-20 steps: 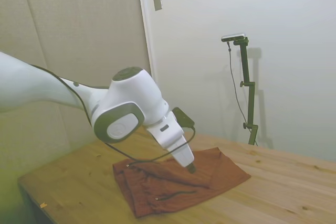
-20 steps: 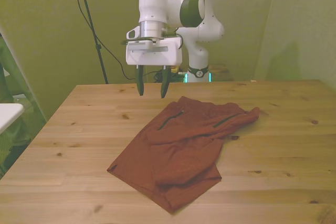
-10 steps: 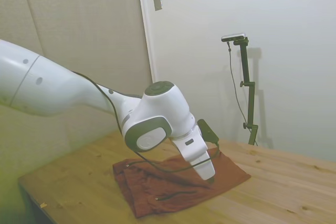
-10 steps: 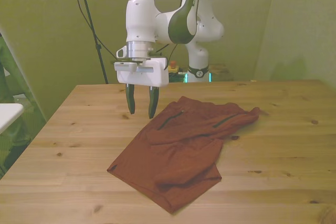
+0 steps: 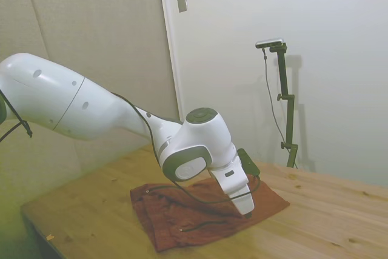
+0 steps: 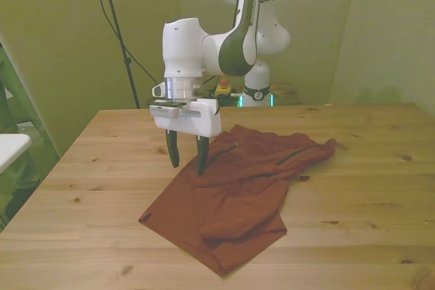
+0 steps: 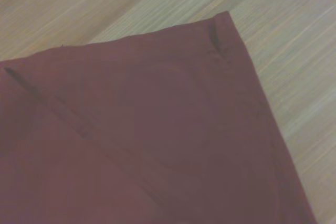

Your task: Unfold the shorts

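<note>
The shorts (image 6: pixel 234 191) lie folded over themselves mid-tabletop (image 6: pixel 95 188); soft, light and limp, they likely sag and drag when lifted; the gripper (image 6: pixel 187 161), jaws spread and empty, hangs over the edge toward the front view's left; a pinch there looks soundest.

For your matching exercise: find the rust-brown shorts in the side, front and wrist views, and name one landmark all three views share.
Side view: the shorts lie low in the middle, partly behind the arm.
Front view: the shorts lie centre, just under the open claw.
Wrist view: the shorts fill most of the picture, one corner showing.
Shared landmark: the wooden table.
</note>
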Tool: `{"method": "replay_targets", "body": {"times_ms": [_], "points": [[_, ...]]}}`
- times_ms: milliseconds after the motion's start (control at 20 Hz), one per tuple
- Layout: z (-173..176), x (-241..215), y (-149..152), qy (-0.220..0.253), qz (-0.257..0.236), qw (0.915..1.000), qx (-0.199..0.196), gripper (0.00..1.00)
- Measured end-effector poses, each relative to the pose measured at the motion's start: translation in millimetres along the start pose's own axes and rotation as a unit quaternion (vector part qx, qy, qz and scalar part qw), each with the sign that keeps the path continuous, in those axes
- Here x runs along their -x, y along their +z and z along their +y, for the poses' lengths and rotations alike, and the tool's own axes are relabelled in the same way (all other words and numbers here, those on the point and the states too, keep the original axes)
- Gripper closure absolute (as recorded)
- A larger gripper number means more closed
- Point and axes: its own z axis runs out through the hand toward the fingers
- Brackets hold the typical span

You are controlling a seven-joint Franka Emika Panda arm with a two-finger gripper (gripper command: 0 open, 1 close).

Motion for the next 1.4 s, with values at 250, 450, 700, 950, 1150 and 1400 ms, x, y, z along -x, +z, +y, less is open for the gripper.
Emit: {"method": "replay_targets", "body": {"times_ms": [250,450,700,950,1150,1400], "points": [[-3.4,10.7,5.9,-0.008,-0.005,0.9999,0.003,1.0],[-2.2,12.5,11.2,-0.009,-0.007,0.9999,0.007,1.0],[-2.7,14.7,13.2,-0.011,-0.008,0.9999,0.008,1.0],[-0.8,15.3,16.2,-0.011,-0.008,0.9999,0.011,1.0],[1.2,15.7,19.7,-0.01,-0.008,0.9998,0.012,1.0],[2.0,15.9,20.7,-0.009,-0.009,0.9998,0.013,1.0]]}}
